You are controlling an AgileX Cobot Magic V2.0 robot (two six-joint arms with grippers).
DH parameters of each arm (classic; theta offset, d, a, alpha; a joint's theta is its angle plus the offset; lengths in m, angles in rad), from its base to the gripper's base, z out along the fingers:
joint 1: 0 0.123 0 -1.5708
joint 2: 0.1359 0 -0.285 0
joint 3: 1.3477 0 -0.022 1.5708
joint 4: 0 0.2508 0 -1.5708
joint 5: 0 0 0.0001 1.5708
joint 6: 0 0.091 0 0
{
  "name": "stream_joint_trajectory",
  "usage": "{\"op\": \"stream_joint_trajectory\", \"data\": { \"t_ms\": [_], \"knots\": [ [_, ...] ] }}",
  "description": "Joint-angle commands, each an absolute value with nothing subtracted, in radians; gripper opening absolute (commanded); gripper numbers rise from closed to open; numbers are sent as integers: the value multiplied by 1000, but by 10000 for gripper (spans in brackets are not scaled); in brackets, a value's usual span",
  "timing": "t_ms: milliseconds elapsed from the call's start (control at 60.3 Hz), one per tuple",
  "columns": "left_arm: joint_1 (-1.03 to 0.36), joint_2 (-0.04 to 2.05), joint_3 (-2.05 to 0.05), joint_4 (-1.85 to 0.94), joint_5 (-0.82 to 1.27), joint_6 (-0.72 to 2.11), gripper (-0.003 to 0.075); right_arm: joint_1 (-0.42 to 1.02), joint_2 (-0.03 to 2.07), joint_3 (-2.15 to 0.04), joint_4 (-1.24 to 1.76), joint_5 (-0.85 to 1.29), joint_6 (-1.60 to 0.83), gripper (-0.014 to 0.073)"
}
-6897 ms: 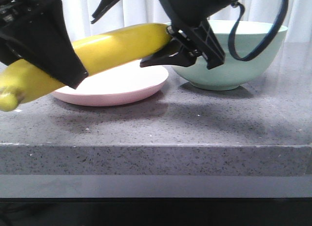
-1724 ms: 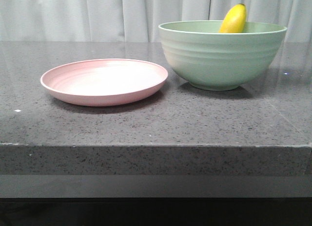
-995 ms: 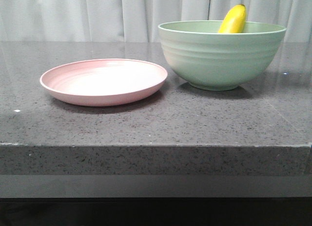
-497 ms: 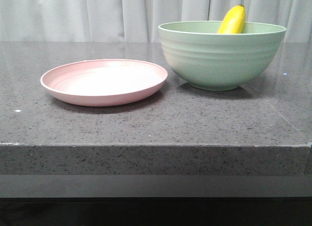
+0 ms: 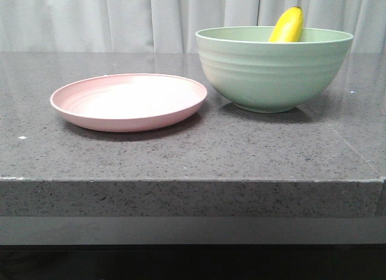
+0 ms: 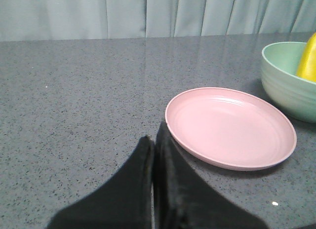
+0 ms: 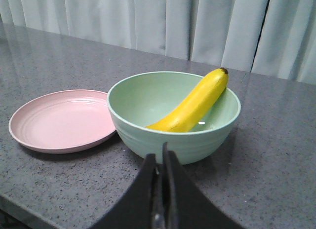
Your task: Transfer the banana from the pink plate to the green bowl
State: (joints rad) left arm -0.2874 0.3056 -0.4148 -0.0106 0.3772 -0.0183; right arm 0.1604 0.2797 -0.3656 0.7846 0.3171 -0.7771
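Front view: banana leans in green bowl beside bare pink plate; both end effectors clenched, empty.

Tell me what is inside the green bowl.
The deep, ridged mint-green bowl holds one smooth yellow curved banana, leaning with its dark tip over the rim. The bowl's floor under the banana is hidden.

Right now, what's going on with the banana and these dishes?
Nothing is being handled at this moment. The banana lies inside the green bowl, one tip leaning over its rim. The pink plate beside it holds nothing. The left gripper and right gripper are shut, clear of everything.
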Motion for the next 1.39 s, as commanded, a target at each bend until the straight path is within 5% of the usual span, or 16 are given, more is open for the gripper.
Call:
{"op": "stream_joint_trajectory", "data": {
  "t_ms": [0, 895, 1376],
  "knots": [
    [-286, 257, -410, -10, 294, -25, -20, 164, 230, -358, 808, 244, -786, -59],
    [-286, 194, -366, 17, 292, 0, -20, 164, 189, -348, 808, 248, -786, -59],
    [-75, -25, -18, -45, 165, -5, -20, 164, 189, -348, 808, 254, -786, -59]
  ]
}}
